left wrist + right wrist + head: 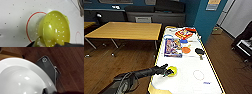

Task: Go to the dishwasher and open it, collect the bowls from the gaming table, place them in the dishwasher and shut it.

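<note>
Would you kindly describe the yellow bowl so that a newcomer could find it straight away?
Start at the long white table beside the wooden-topped one. On its near end, by the edge facing that table, the left gripper is at a lime-yellow bowl. Unlike the orange paddle farther up, it is dotted with small holes like a strainer.

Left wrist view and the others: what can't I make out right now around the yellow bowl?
- Left gripper jaws: the lime-yellow bowl covers them in the left wrist view; too small in the head view.
- Whether the bowl is lifted off the gaming table.
- White bowl: cut off by the right wrist view's edges; any grip hidden.
</note>
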Controlling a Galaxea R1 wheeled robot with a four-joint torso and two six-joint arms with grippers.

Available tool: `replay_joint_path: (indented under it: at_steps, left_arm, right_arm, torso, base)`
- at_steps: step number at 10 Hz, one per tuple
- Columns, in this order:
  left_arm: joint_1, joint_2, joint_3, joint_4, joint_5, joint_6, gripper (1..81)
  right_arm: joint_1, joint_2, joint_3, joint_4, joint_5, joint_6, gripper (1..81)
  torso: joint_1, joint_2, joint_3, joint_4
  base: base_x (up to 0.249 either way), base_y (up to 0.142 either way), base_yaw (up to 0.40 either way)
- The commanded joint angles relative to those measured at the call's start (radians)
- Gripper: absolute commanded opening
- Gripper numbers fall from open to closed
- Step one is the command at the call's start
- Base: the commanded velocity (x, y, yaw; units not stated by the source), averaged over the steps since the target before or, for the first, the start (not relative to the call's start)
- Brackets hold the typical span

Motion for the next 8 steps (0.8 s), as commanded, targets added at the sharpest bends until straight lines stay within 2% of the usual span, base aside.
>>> replay_joint_path:
  at_steps: [1,2,3,4,5,6,7,8]
  left_arm:
    - [-0.122,0.021,0.024,0.042,0.025,0.008,81.1]
    - [-0.107,0.024,0.023,0.060,0.025,0.006,81.1]
    - [-0.096,0.030,0.016,0.060,0.034,-0.001,81.1]
    - [-0.095,0.031,-0.002,0.050,0.079,-0.036,81.1]
    - [-0.093,0.033,-0.007,0.065,0.089,-0.119,81.1]
    - [-0.092,0.036,-0.005,0.091,0.092,-0.145,81.1]
    - [-0.086,0.036,0.001,0.114,0.098,-0.144,1.0]
    - [-0.084,0.039,0.004,0.155,0.118,-0.144,1.0]
  right_arm:
    - [0.036,-0.059,0.017,-0.018,-0.077,-0.002,1.0]
    - [0.037,-0.059,0.016,-0.018,-0.077,-0.002,1.0]
    - [0.039,-0.057,0.014,-0.018,-0.078,-0.002,1.0]
    - [0.041,-0.054,0.008,-0.018,-0.078,-0.002,1.0]
    - [0.039,-0.053,0.005,-0.016,-0.078,-0.002,1.0]
    - [0.041,-0.053,0.005,-0.016,-0.078,-0.002,1.0]
    - [0.041,-0.053,0.003,-0.016,-0.077,0.000,1.0]
    - [0.042,-0.051,0.000,-0.016,-0.077,0.000,1.0]
  torso:
    - [0.000,0.000,0.000,0.000]
    - [0.000,0.000,0.000,0.000]
    - [0.000,0.000,0.000,0.000]
    - [0.000,0.000,0.000,0.000]
    - [0.000,0.000,0.000,0.000]
    - [0.000,0.000,0.000,0.000]
    - [0.000,0.000,0.000,0.000]
    - [0.000,0.000,0.000,0.000]
  base:
    - [0.000,0.000,0.000]
    - [0.000,0.000,0.000]
    - [0.000,0.000,0.000]
    - [0.000,0.000,0.000]
    - [0.000,0.000,0.000]
    - [0.000,0.000,0.000]
    - [0.000,0.000,0.000]
    - [0.000,0.000,0.000]
